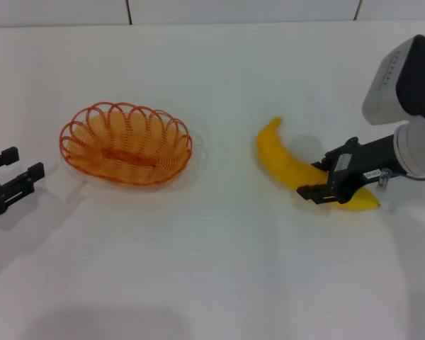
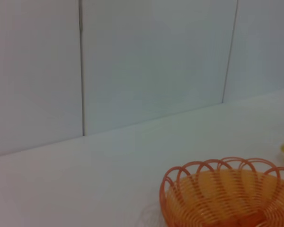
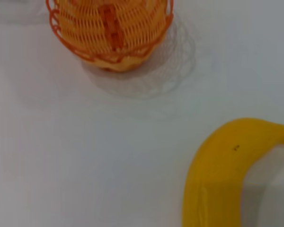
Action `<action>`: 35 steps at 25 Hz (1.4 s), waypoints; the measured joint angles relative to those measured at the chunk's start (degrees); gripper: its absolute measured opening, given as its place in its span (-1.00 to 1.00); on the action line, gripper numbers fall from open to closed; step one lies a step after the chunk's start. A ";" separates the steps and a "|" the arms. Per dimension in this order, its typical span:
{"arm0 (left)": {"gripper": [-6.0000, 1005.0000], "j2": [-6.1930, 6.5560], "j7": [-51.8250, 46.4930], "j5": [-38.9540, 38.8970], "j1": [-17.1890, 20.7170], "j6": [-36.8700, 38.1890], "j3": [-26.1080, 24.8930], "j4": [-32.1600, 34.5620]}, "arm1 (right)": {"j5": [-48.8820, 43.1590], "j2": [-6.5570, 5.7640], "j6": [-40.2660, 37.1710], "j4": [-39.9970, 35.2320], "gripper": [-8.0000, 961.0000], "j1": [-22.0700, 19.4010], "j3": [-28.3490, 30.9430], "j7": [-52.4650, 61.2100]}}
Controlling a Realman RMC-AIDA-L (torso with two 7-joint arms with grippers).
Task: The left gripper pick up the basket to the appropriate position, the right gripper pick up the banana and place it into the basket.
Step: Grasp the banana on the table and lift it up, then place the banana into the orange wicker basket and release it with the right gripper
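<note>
- White and bare-looking, the bench (image 1: pixel 219 269) runs back to a pale panelled wall (image 2: pixel 146 61) along its far edge.
- The basket (image 1: pixel 126 144) sits upright on the bench, left of the middle and nearer the far edge than the near one, with nothing inside it.
- The left tool (image 1: pixel 14 172) is at the left edge of the bench, just beside the basket but apart from it; its two fingers are spread with a clear gap and hold nothing.
- The left wrist view shows the basket's looped rim close by, and a small piece of yellow at the frame's side.
- The banana (image 1: pixel 290 166) lies flat on the bench, right of the middle and well apart from the basket, its curve running from a far end down toward the right edge.
- The right tool (image 1: pixel 322 178) reaches in from the right edge on its silver-white arm (image 1: pixel 411 92); its fingers stand on either side of the banana's near half, one beyond the fruit and one in front of it.
- Whether those fingers press the banana or only bracket it cannot be told.
- The right wrist view shows the banana close under the camera, resting on the bench, with the basket farther off.
</note>
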 joint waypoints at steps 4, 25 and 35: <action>0.17 0.00 0.00 -0.05 0.19 0.00 -0.04 0.00 | 0.19 0.03 -0.09 -3.17 0.06 -0.08 0.10 1.07; 0.17 0.00 -0.41 0.00 0.56 0.00 0.19 0.00 | 4.68 0.47 15.37 -7.98 0.03 10.85 -22.42 11.25; 0.17 0.00 -0.44 -0.01 0.18 -0.02 0.40 0.00 | 4.94 0.76 26.55 -2.62 0.04 16.49 -31.96 14.89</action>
